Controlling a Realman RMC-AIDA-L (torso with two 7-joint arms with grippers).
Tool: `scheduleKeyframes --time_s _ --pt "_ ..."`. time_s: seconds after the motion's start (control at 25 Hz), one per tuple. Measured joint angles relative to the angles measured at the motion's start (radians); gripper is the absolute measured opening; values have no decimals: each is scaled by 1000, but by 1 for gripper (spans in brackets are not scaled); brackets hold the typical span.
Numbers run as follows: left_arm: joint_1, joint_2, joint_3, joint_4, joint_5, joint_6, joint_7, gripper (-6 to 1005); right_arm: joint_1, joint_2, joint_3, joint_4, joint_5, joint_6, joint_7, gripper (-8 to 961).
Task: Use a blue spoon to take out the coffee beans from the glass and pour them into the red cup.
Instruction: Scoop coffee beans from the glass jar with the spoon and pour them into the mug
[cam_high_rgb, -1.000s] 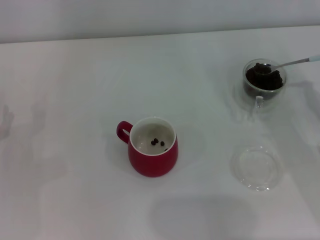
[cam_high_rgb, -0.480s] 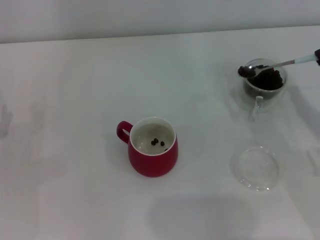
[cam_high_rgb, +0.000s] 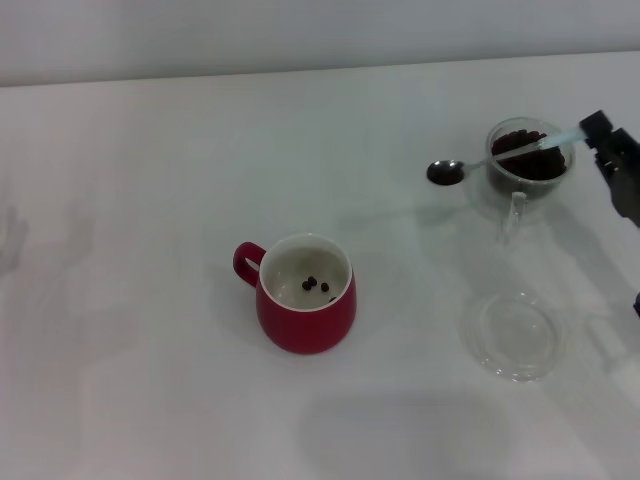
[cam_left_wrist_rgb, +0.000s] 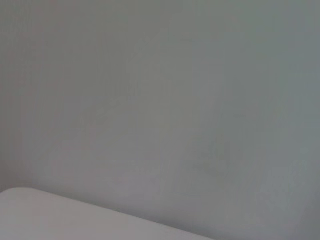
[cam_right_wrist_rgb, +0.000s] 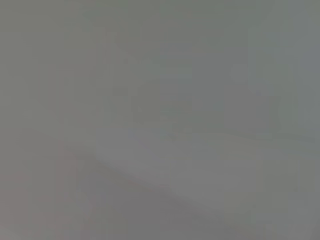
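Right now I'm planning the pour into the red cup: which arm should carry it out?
Right. Its pincer holds the blue spoon by the glass, short of the red cup. The left arm is out of view.

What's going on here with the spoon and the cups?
The right end effector, at the table's right edge, holds the spoon by its handle. The spoon's bowl, dark with beans, hangs just outside the glass on the side toward the red cup. The glass is still well filled with beans, while the red cup holds only a few. A clear saucer lies nearer the robot. The left arm is out of view.
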Motion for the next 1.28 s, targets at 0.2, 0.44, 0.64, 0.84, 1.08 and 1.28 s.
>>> scheduleKeyframes --time_s 0.2,0.44,0.64,0.84,1.08,1.28 --pt "0 -2 0 0 0 0 1 881 5 3 -2 25 -44 -14 -21 145" --pt "2 -4 0 0 0 2 2 882 10 4 1 75 -86 -44 -62 146" --pt "1 -5 0 0 0 10 3 882 17 6 8 113 -118 -57 -98 145" --pt "0 -5 0 0 0 11 4 881 24 8 15 133 -152 -77 -124 146" --pt "2 -6 0 0 0 11 4 881 34 11 30 146 -197 -82 -141 146" --pt "4 -6 0 0 0 8 4 880 37 12 90 158 -267 -75 -177 145"
